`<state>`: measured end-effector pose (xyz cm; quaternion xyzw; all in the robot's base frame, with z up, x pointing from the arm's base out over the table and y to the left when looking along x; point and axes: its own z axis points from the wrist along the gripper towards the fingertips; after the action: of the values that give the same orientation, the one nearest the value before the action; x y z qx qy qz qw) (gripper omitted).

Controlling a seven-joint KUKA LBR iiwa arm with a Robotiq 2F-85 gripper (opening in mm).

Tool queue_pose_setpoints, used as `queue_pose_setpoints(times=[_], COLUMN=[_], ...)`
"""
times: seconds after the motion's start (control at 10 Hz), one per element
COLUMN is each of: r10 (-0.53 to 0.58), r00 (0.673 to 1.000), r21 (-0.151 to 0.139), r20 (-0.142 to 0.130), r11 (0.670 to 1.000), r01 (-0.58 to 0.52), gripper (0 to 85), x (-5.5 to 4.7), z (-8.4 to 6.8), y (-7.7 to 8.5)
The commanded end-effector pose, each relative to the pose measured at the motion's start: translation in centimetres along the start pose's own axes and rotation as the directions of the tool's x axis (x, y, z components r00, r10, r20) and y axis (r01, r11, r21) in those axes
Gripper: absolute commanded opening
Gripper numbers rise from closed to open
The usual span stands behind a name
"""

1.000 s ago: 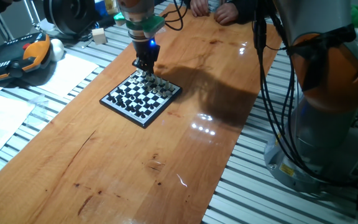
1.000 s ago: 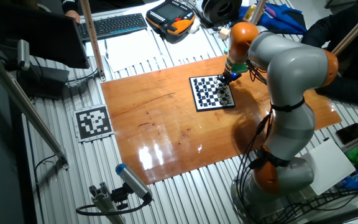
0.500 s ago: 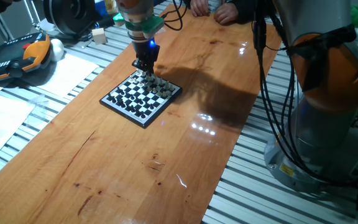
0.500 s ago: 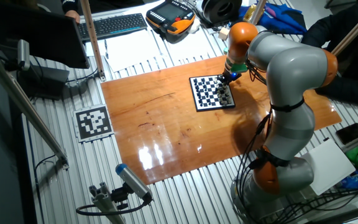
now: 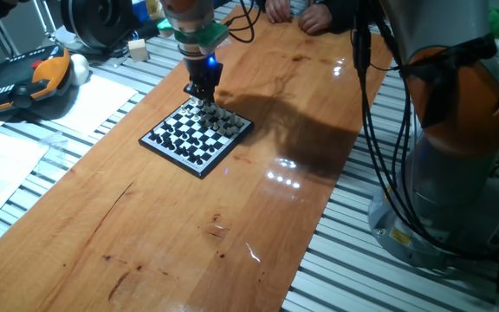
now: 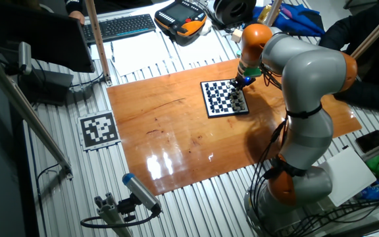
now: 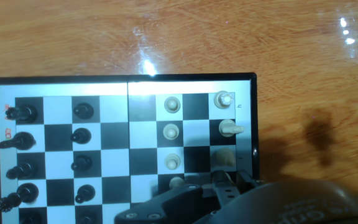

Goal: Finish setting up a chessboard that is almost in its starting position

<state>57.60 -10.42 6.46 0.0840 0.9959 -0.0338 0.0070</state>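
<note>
Nothing has shifted over the last second: the tool (image 5: 204,96) still hovers low over the far corner of the chessboard (image 5: 197,134) mid-tabletop (image 5: 258,199) (grip state hidden), so a white back-rank piece seems pending.

arm: we see our grey-and-orange KUKA arm (image 6: 301,99) arched over, wrist pointing straight down | gripper (image 5: 203,94): held low, fingers vertical with tips close together | hand view: we see the chessboard and the dark finger bases (image 7: 229,186) | grasp: we cannot tell
</note>
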Motion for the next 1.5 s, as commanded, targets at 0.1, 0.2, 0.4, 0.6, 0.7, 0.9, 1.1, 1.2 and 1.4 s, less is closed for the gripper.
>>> queue_pose_setpoints(times=[0.1, 0.2, 0.4, 0.6, 0.7, 0.9, 1.1, 1.2, 1.4], r10=[0.004, 0.007, 0.010, 0.009, 0.009, 0.004, 0.000, -0.005, -0.013], r00=[1.000, 1.000, 1.000, 1.000, 1.000, 1.000, 1.000, 1.000, 1.000], r21=[0.001, 0.001, 0.000, 0.000, 0.000, 0.001, -0.005, -0.008, -0.012], r20=[-0.001, -0.003, -0.005, -0.006, -0.006, -0.009, -0.013, -0.017, -0.020], r11=[1.000, 1.000, 1.000, 1.000, 1.000, 1.000, 1.000, 1.000, 1.000], r01=[-0.004, -0.007, -0.010, -0.009, -0.009, -0.004, 0.000, 0.005, 0.013], gripper=[34.0, 34.0, 34.0, 34.0, 34.0, 34.0, 17.0, 17.0, 0.0], x=[0.01, 0.02, 0.03, 0.03, 0.03, 0.03, 0.04, 0.04, 0.05], z=[0.01, 0.01, 0.00, -0.01, -0.01, 0.00, 0.00, 0.01, 0.01], y=[0.03, 0.04, 0.04, 0.04, 0.04, 0.05, 0.06, 0.05, 0.03])
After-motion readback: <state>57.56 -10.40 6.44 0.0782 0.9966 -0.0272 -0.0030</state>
